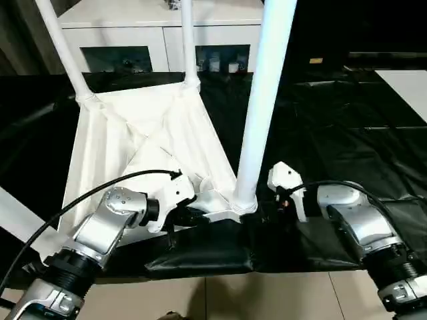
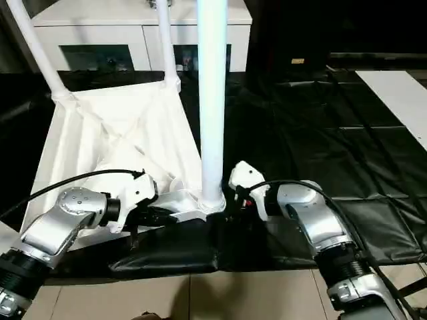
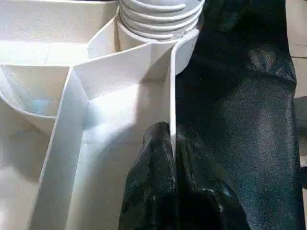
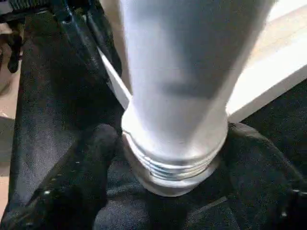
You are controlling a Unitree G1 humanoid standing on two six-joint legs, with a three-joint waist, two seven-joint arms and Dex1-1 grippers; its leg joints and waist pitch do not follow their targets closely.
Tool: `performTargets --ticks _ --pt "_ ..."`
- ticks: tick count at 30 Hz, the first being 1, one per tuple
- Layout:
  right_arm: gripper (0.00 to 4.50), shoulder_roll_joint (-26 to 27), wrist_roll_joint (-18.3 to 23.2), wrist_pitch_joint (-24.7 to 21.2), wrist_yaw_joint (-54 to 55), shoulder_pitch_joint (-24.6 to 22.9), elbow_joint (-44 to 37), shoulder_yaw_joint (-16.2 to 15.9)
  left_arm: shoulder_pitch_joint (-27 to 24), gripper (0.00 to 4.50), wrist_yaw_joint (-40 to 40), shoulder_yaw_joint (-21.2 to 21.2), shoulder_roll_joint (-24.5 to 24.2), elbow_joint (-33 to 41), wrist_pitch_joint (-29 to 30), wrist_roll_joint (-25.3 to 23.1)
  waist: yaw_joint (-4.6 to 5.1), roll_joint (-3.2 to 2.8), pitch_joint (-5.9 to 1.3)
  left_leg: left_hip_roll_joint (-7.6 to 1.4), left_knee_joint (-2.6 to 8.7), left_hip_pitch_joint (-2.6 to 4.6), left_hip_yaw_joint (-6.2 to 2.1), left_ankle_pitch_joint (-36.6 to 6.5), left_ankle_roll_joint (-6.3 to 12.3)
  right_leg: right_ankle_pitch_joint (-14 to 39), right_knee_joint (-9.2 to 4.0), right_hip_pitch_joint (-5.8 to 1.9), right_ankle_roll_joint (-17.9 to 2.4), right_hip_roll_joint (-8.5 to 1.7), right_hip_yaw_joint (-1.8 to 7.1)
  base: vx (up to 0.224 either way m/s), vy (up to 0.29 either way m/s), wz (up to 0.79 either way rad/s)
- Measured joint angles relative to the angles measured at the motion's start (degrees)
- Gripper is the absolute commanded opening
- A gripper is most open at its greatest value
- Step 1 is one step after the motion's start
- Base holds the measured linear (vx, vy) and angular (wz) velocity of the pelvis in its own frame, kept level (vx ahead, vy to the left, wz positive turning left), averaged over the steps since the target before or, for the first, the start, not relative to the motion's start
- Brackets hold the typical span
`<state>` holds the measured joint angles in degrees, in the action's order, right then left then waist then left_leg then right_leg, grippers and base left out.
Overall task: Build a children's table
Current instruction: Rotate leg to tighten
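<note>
The white table top (image 1: 153,133) lies upside down on the black-covered table, ribbed underside up. Two legs (image 1: 63,47) (image 1: 188,40) stand in its far corner sockets. A third leg (image 1: 267,87) stands upright in the near corner socket (image 1: 241,207), with some thread rings still showing at its base (image 4: 172,167). My left gripper (image 3: 170,136) is shut on the top's thin rim wall just beside that socket. My right gripper (image 2: 230,200) is closing on the base of the near leg, a black finger (image 4: 81,177) on each side of it.
A white cabinet with glass doors (image 1: 160,27) stands behind the table. The black cover (image 1: 333,120) spreads wide to the right, with a white board (image 1: 407,83) at the far right. The table's front edge and the floor (image 1: 267,297) are close below my grippers.
</note>
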<state>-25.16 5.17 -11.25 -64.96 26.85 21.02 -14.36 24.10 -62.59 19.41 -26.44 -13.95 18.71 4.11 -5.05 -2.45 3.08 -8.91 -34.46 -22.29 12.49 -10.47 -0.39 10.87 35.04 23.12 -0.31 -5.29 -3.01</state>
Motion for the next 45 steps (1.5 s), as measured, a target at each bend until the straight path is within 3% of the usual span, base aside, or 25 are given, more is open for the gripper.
performTargets --ticks 1,5,14,17,20,24,28,31,38,39,45 --pt "3.11 0.2 0.0 0.0 0.0 0.0 0.1 0.1 0.0 0.0 -0.1 0.0 0.0 0.0 0.0 0.0 0.0 0.0 0.0 0.0 0.0 0.0 0.0 0.0 0.0 0.0 0.0 0.0 0.0 0.0 0.0 0.0 0.0 0.0" --pt "2.85 0.5 0.1 0.0 0.1 0.1 0.5 0.4 0.0 0.0 -0.4 0.0 0.0 0.0 0.0 0.0 -0.02 0.0 0.0 0.0 0.0 0.0 0.0 0.0 0.0 0.0 0.01 0.0 0.0 0.0 -0.01 0.0 0.0 0.0" --pt "2.69 2.2 0.1 -0.1 1.3 0.1 1.3 0.8 0.0 0.0 -0.6 -0.3 -0.4 -0.1 0.6 0.0 0.08 0.05 -0.03 -0.01 -0.01 0.01 0.0 0.0 0.0 0.0 0.05 0.0 0.0 0.0 -0.01 0.0 0.0 0.0" --pt "2.68 5.0 -0.6 0.0 6.3 0.1 2.7 1.4 0.2 0.0 1.2 -1.0 0.0 -0.7 1.3 -0.6 0.99 0.12 -0.07 -0.04 -0.05 0.14 0.0 0.0 -0.02 -0.1 0.14 -0.04 -0.1 0.02 -0.01 0.0 0.0 0.0" --pt "2.67 8.6 -1.7 0.1 14.8 0.1 4.4 3.3 1.0 0.0 6.6 -1.9 3.5 -2.2 2.5 -2.4 2.03 0.12 -0.07 -0.04 -0.1 0.23 0.0 0.1 -0.1 -0.1 0.08 -0.12 -0.1 0.01 0.01 0.0 0.0 0.0" --pt "2.66 13.2 -3.3 -1.8 25.3 -0.4 4.6 6.1 2.6 0.0 14.4 -2.4 8.8 -3.8 4.8 -4.7 2.64 0.0 -0.08 0.01 -0.12 0.28 0.05 0.1 -0.09 -0.1 -0.03 -0.18 -0.1 0.01 0.16 0.0 0.0 0.0" --pt "2.66 16.7 -4.0 -3.7 34.7 -0.2 5.1 8.1 4.6 0.0 20.3 -2.5 12.5 -6.1 5.9 -6.1 2.82 -0.13 -0.15 0.03 -0.11 0.3 0.08 0.1 -0.09 -0.1 -0.05 -0.2 -0.1 0.01 0.22 0.0 0.0 0.0" --pt "2.66 20.0 -6.8 -3.7 44.6 3.8 10.3 8.6 8.2 0.0 26.0 -2.7 16.1 -11.6 5.7 -7.4 3.13 -0.2 -0.2 0.04 -0.13 0.3 0.1 0.1 -0.09 -0.1 -0.05 -0.17 -0.1 0.01 0.24 0.0 0.0 0.0" --pt "2.66 21.6 -7.4 -1.7 47.7 5.8 13.8 9.3 9.5 0.0 28.4 -2.8 17.6 -13.9 4.3 -8.7 3.04 -0.28 -0.24 0.04 -0.09 0.3 0.1 0.1 -0.08 -0.1 -0.06 -0.18 -0.1 0.01 0.23 0.0 0.0 0.0" --pt "3.22 21.6 -7.3 -1.5 47.4 5.7 13.7 9.5 9.5 0.0 28.4 -2.8 17.6 -13.9 4.2 -8.8 3.01 -0.27 -0.24 0.04 -0.08 0.29 0.1 0.1 -0.08 -0.1 -0.05 -0.18 -0.1 0.01 0.23 0.0 0.0 0.0" --pt "3.74 19.4 -5.6 -1.1 40.0 4.3 11.9 9.0 7.9 0.0 25.6 -2.6 15.3 -12.0 2.7 -8.8 3.27 -0.24 -0.23 -0.01 -0.03 0.31 0.08 0.1 -0.08 -0.1 -0.04 -0.13 0.0 0.02 0.15 0.0 0.0 0.0"
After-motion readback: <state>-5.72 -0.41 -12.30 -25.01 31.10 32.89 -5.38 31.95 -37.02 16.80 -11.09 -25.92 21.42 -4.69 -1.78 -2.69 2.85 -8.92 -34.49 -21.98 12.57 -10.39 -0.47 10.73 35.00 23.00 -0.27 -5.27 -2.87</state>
